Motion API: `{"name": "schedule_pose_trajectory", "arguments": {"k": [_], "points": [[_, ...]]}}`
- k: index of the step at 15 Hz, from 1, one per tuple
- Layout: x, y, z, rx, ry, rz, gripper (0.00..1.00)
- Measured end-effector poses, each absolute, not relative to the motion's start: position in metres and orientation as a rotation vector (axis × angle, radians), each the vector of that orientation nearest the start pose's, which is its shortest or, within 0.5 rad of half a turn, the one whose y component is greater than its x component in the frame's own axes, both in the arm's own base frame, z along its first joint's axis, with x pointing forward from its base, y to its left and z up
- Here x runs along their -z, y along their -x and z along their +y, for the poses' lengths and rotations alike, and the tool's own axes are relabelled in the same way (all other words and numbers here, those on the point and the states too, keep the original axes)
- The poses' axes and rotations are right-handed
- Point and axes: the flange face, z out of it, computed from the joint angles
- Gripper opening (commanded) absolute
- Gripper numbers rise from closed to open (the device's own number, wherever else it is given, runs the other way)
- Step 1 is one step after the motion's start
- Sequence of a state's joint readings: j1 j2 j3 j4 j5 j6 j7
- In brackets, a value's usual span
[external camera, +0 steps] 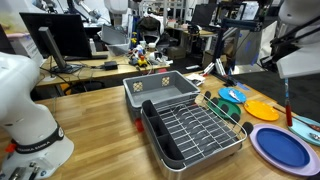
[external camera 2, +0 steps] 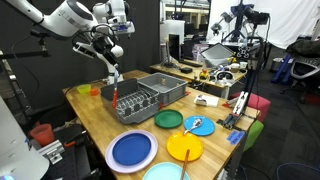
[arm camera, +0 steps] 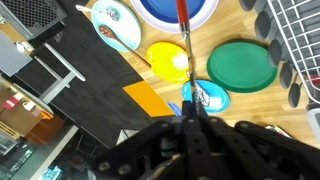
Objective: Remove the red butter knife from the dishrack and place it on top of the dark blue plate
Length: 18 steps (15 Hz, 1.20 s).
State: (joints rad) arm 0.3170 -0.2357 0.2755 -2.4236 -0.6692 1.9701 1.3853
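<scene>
The gripper (arm camera: 189,102) is clamped on the red butter knife (arm camera: 183,30), up in the air, out of the dishrack (external camera: 200,128). Next, it should go down and let go on the dark blue plate (external camera: 280,148).

The wooden surface (external camera 2: 97,122) carries the dishrack (external camera 2: 133,101) beside a grey tub (external camera 2: 166,86). Toward one corner lie the dark blue plate (external camera 2: 132,150), a green plate (external camera 2: 168,119) and a yellow plate (external camera 2: 184,149).
</scene>
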Motion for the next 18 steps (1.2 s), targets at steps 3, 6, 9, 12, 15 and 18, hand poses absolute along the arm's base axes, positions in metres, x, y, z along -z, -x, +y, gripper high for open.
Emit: {"name": "schedule_pose_trajectory", "arguments": {"k": [3, 6, 9, 12, 15, 18], "points": [[-0.39, -0.386, 0.212, -0.54, -2.474, -0.587, 0.01], [-0.38, -0.393, 0.191, -0.476, -2.436, -0.657, 0.01], [-0.36, -0.404, 0.158, -0.382, -2.368, -0.742, 0.01], [-0.341, -0.414, 0.131, -0.321, -2.301, -0.842, 0.01], [-0.328, -0.425, 0.111, -0.299, -2.225, -0.933, 0.01], [-0.31, -0.433, 0.095, -0.279, -2.103, -0.956, 0.01]]}}
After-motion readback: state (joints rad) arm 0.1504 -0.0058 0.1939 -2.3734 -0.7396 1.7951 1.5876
